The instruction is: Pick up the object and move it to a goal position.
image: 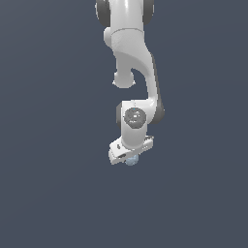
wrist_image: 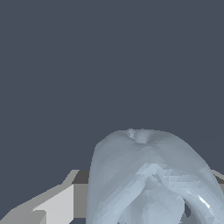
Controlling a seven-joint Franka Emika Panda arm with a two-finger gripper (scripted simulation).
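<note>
Now carrying step | jaws of gripper point(image: 131, 157) closed around pale ball point(image: 131, 160) | next: keep hold firm, move toward goal, not seen.

The desk point(image: 48, 193) is one flat, dark blue-grey sheet. It fills the exterior view from edge to edge, at every hour of the clock, and no rim or corner shows. It has the same plain colour all over, with no lines or marks. The wrist view shows the same dark, bare desk point(wrist_image: 65, 65). Nothing can be seen lying on it in either view. Whether the small ball near the middle touches the desk cannot be told.
</note>
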